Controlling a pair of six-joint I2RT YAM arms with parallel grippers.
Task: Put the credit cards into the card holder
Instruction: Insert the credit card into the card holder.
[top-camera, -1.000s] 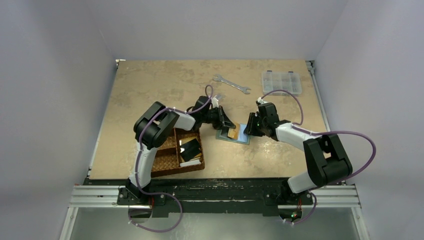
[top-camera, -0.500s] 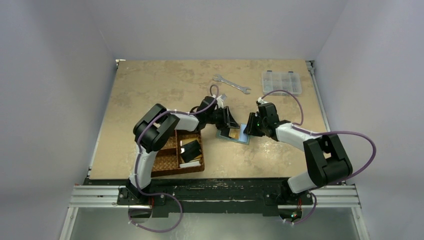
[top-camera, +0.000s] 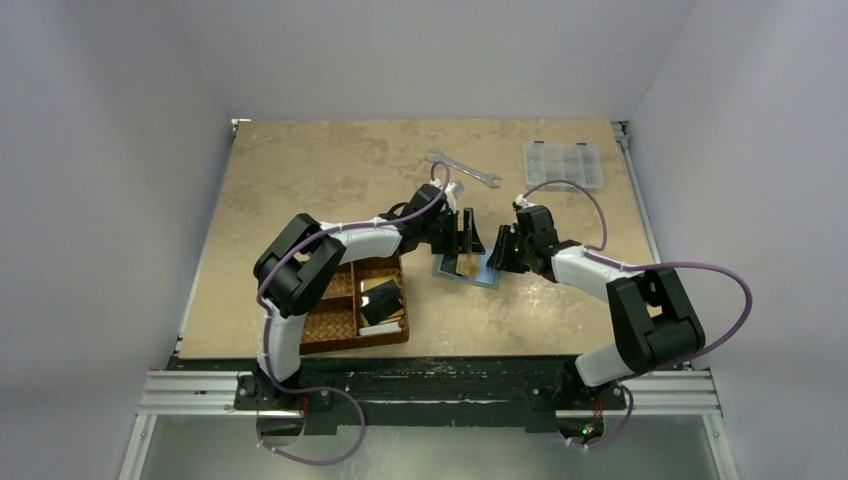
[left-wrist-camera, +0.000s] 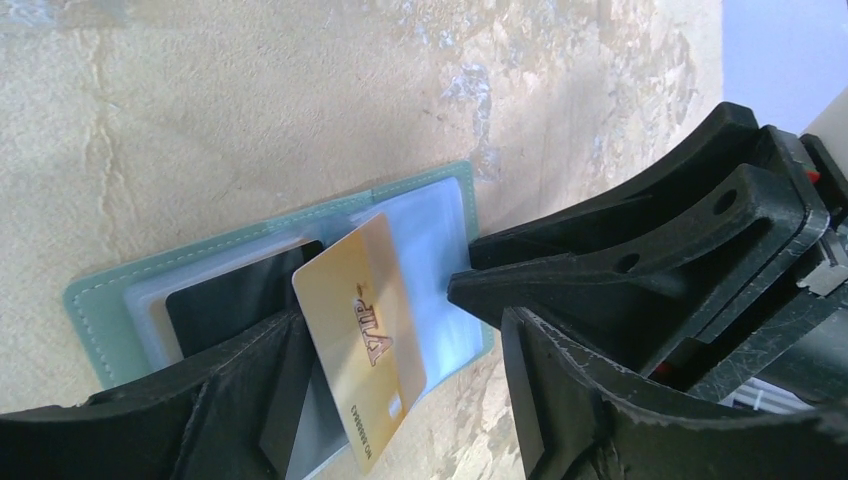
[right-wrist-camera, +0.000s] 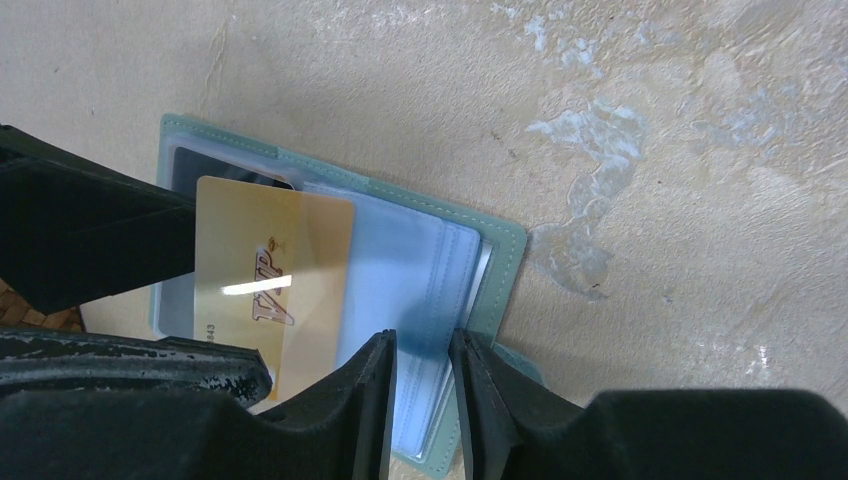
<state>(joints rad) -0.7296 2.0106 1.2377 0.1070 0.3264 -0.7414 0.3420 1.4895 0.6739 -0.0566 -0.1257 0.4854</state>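
I'm pinching the card holder (right-wrist-camera: 500, 250) steady with the right gripper (right-wrist-camera: 422, 342). The left gripper (left-wrist-camera: 405, 320) is gaping wide around 1 credit card (left-wrist-camera: 362, 330).

Top cam: fixed high behind the arm bases at near edge, looks down on whole mottled tan bench (top-camera: 300, 180). Wrist cams: v. close, aimed down past own black jaws at bench centre. All 3 share the open grey-green card holder (right-wrist-camera: 400, 260) w/ orange-yellow plastic card (right-wrist-camera: 270, 270).

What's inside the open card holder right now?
A black card in a clear sleeve, the gold VIP card slanted over it. The left tool covers part of the card holder.
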